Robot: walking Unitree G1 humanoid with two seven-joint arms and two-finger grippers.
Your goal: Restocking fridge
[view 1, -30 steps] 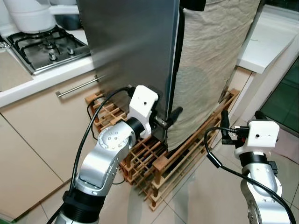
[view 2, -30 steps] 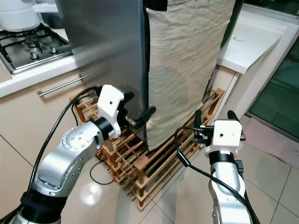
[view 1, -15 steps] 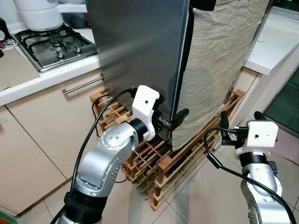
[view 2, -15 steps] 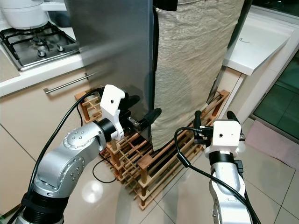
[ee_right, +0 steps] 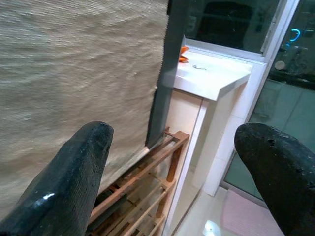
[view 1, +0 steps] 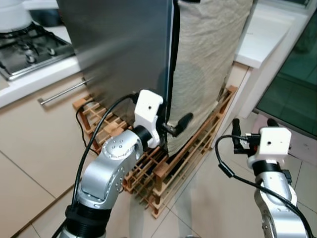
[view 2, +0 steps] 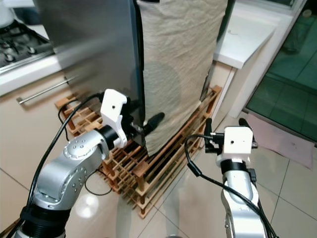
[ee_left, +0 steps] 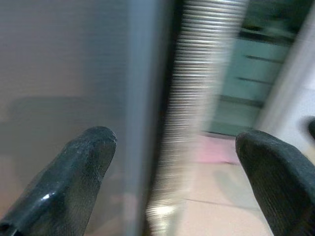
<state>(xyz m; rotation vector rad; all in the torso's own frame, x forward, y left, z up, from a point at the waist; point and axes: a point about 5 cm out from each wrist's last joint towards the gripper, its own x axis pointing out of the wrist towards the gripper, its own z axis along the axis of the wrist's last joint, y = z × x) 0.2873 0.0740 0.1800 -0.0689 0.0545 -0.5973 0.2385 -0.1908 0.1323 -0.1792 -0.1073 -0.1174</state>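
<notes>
Brushed steel fridge door (view 1: 124,49), its edge apparently between the left gripper (view 1: 171,128)'s spread fingers; right gripper (view 1: 250,134) fingers released.

Overall light: bright and even in both eye views; colours read cleanly.
Glare: a soft pale sheen runs across the steel fridge door (view 1: 119,44); a bright spot reflects off the floor tiles (view 2: 84,210).
Shadows: a round dim patch lies on the beige cloth (view 1: 205,54); the wooden rack (view 1: 163,173) is dark under the fridge.
Sharpness, eye views: mostly crisp, slight softness at the frame edges.
Left wrist view: heavy motion smear; door edge and background streaked, fingers (ee_left: 74,172) fairly sharp.
Right wrist view: fingers (ee_right: 74,172) sharp up close, white counter (ee_right: 211,73) clear; glass door (ee_right: 290,59) shows reflections.
</notes>
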